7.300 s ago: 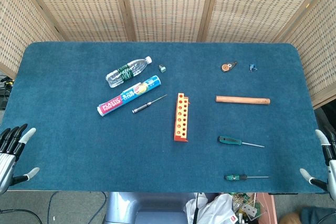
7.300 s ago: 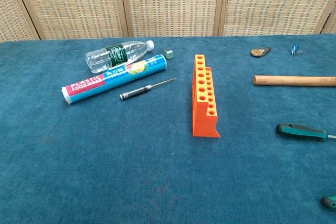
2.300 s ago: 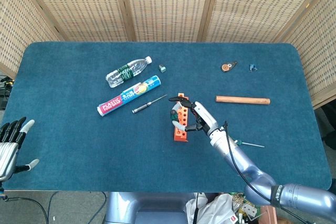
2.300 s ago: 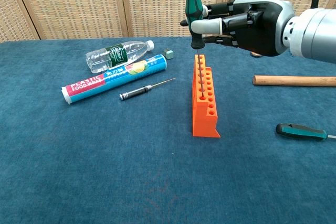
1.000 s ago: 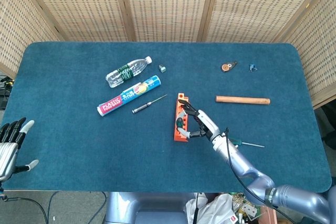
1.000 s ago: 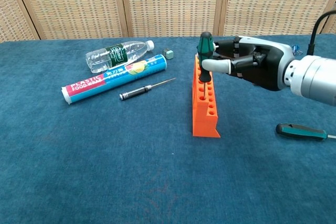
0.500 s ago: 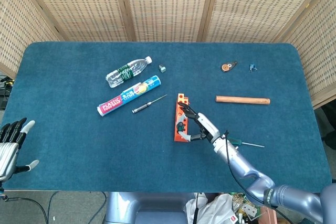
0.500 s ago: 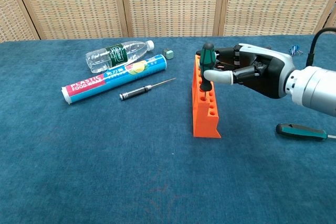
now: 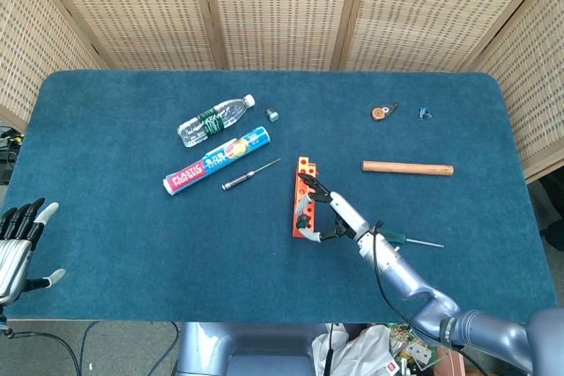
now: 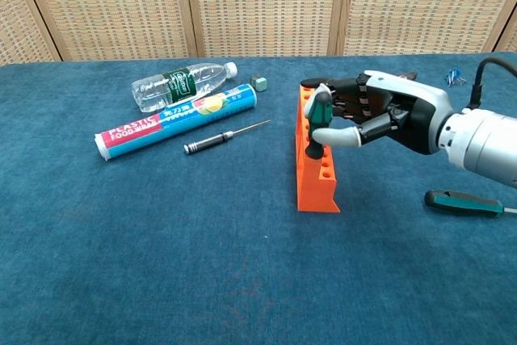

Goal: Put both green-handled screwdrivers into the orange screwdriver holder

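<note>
Seating first green-handled screwdriver (image 10: 317,123) upright in orange screwdriver holder (image 10: 316,169), handle pinched by right robot hand (image 10: 367,115). Next: release is called for, then second green-handled screwdriver (image 10: 462,203) on table (image 10: 161,256) is fetched. Left robot hand (image 9: 18,239) spread, idle.

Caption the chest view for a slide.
Right hand seats a green-handled screwdriver in the orange holder; second screwdriver lies nearby.

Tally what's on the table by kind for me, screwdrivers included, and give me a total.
Green-handled screwdrivers: 2, one in the right robot hand at the orange holder, one lying on the cloth
Black precision screwdriver: 1
Orange holder: 1
Water bottle: 1
Plastic wrap box: 1
Wooden stick: 1
Small bits at the back: 3
Total: 10
</note>
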Available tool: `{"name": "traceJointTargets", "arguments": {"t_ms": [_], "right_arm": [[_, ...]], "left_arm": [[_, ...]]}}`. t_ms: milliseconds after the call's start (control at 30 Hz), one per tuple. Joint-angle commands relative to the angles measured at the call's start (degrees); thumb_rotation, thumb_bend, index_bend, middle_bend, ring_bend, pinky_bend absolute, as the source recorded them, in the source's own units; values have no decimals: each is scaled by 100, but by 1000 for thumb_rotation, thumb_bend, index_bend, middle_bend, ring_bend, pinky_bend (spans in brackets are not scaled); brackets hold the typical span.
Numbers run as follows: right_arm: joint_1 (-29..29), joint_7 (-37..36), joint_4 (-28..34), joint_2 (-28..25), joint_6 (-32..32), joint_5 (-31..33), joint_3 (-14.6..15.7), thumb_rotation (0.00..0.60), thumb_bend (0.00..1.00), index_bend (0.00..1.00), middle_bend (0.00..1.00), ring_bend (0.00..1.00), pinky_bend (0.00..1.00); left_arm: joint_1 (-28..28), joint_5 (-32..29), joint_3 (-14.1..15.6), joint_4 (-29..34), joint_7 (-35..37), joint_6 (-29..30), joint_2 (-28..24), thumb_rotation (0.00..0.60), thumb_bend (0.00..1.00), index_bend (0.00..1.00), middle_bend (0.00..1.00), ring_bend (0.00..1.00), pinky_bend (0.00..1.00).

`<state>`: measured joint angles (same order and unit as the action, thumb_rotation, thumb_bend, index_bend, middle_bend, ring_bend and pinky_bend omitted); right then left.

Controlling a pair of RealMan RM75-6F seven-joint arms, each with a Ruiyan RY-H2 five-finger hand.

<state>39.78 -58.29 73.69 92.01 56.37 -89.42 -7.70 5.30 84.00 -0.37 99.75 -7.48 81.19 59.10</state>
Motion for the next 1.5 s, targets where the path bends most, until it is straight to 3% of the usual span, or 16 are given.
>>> {"name": "traceJointTargets", "arguments": {"t_ms": [33,300,533,633,767,833,1033,1200,1500], "right_arm": [[27,176,-70,10,53,-70,60,600,211,413,0,0,0],[53,254,-48,-4,86,-2,75,600,209,366,0,0,0],[25,147,168,-192,292,-40,51,600,99,70,0,0,0],[-26,309,382,-441,491,-90,15,600,66,17,0,0,0],[-241,1123,853,-1026,837,-34,-54,600,54,14,0,0,0],[-495,1924,1201,-1491,1009,164,-48,600,47,14,0,0,0],[-1205,4157,2082,-2351,1100,1069,299,600,36,66,0,0,0],[-1456,5278,1993,-2051,955,1670,555,600,36,98,0,0,0],[-1435,6270,1613,-1232,701,2283,526,600,50,222,0,0,0]], "left_arm": [[1,-2,2,1,-9,-4,1,600,0,0,0,0,0],[-2,0,8,6,-29,0,10,600,0,0,0,0,0],[-5,8,6,6,-19,15,5,600,0,0,0,0,0],[-26,-3,-10,18,47,62,-25,600,0,0,0,0,0],[-73,21,-26,31,184,165,-94,600,0,0,0,0,0],[-100,90,2,26,251,208,-129,600,0,0,0,0,0],[-201,280,69,30,457,388,-221,600,0,0,0,0,0],[-295,472,137,12,569,560,-272,600,0,0,0,0,0],[-323,648,166,-77,728,650,-282,600,0,0,0,0,0]]}}
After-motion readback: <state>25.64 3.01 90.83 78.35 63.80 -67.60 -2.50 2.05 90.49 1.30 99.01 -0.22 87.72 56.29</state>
